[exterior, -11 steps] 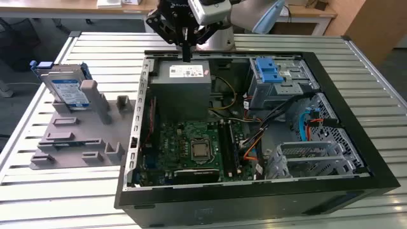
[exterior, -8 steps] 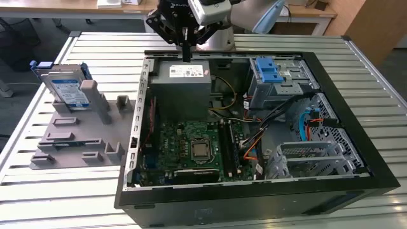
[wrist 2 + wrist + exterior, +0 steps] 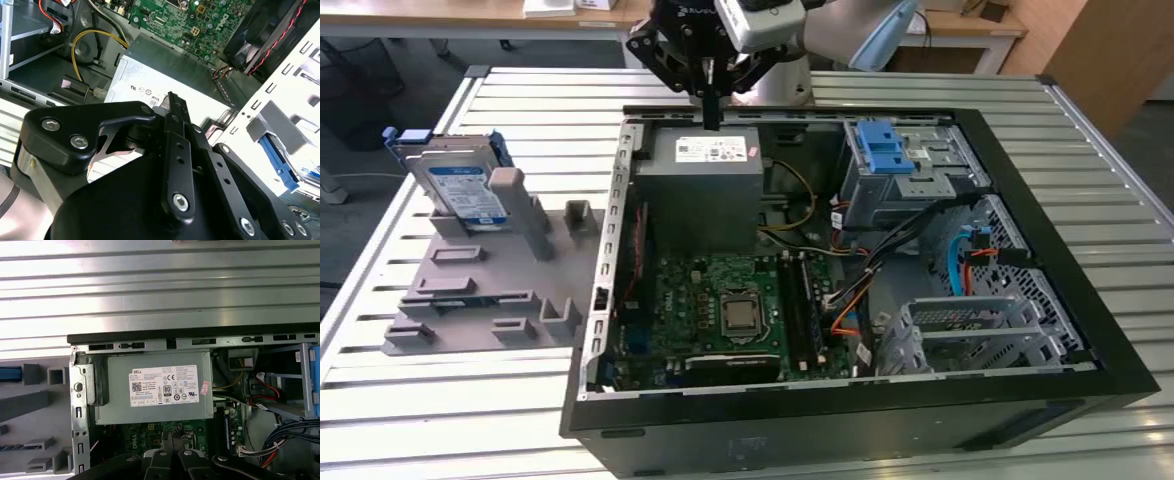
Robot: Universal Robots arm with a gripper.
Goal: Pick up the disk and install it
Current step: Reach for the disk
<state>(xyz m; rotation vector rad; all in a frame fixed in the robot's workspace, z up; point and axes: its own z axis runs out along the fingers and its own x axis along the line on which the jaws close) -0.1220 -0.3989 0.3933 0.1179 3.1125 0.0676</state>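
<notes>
The disk [image 3: 464, 192], silver with a white-and-blue label and a blue frame, stands on edge in a grey fixture [image 3: 480, 290] at the exterior view's left, outside the computer case [image 3: 854, 400]. My gripper [image 3: 711, 122] hangs over the far edge of the case, just above the grey power-supply box [image 3: 707, 185], well to the right of the disk. Its fingers are shut together with nothing between them, as both wrist views show [image 3: 171, 97] [image 3: 175, 437]. The power-supply box [image 3: 155, 392] lies right under the fingertips.
Inside the open case are a green motherboard [image 3: 720, 310], bundled cables [image 3: 907, 240], a metal drive cage carrying a bare blue bracket [image 3: 887, 150], and a second cage [image 3: 974, 335] near the front. Everything sits on a slatted metal table [image 3: 454, 400].
</notes>
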